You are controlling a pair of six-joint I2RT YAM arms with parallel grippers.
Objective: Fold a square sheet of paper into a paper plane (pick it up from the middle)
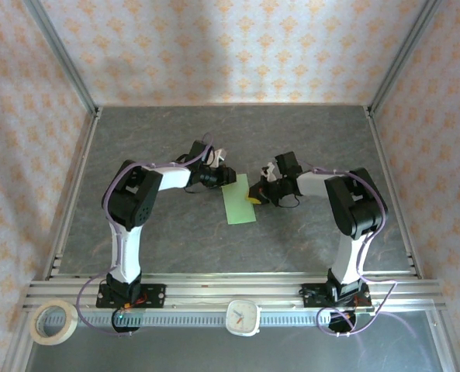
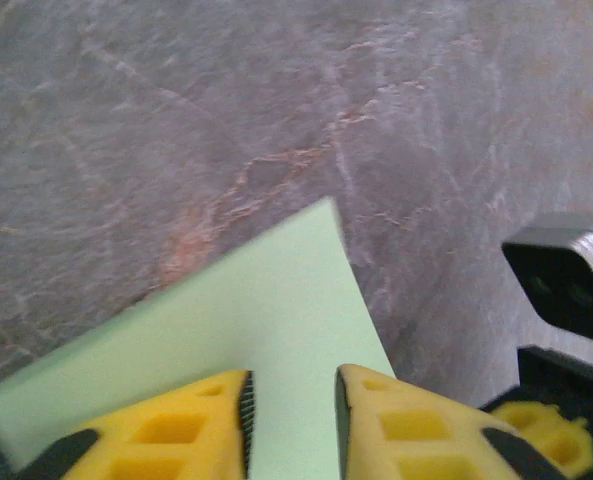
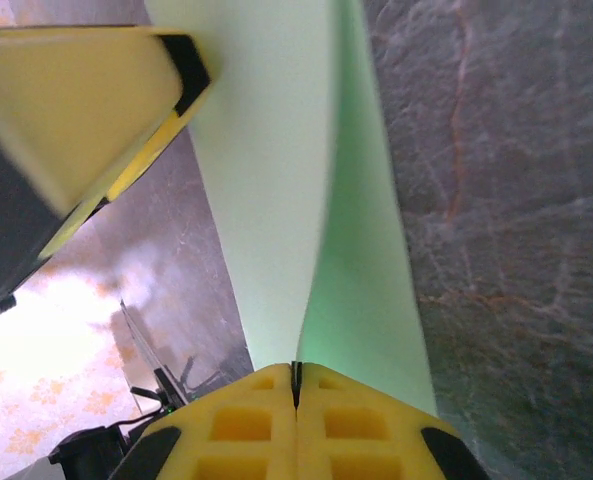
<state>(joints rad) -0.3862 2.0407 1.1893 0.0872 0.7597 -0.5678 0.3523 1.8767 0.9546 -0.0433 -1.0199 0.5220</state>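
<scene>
The square sheet of paper [image 1: 240, 200] is pale green and lies on the grey table, doubled over into a narrow rectangle. My right gripper [image 3: 296, 385] is shut on its right edge. From the pinch, two layers of the paper [image 3: 276, 180] spread apart and run away from me. In the top view the right gripper [image 1: 254, 195] meets the sheet's right side. My left gripper [image 1: 226, 177] is at the sheet's far left corner. In the left wrist view its yellow fingers [image 2: 293, 420] stand apart over the paper [image 2: 246, 330], gripping nothing.
The left gripper's finger [image 3: 86, 100] hangs close above the paper in the right wrist view. A tape roll [image 1: 53, 322] and a small white clock [image 1: 243, 316] sit on the near rail. Metal frame posts and patterned walls bound the table [image 1: 175, 132].
</scene>
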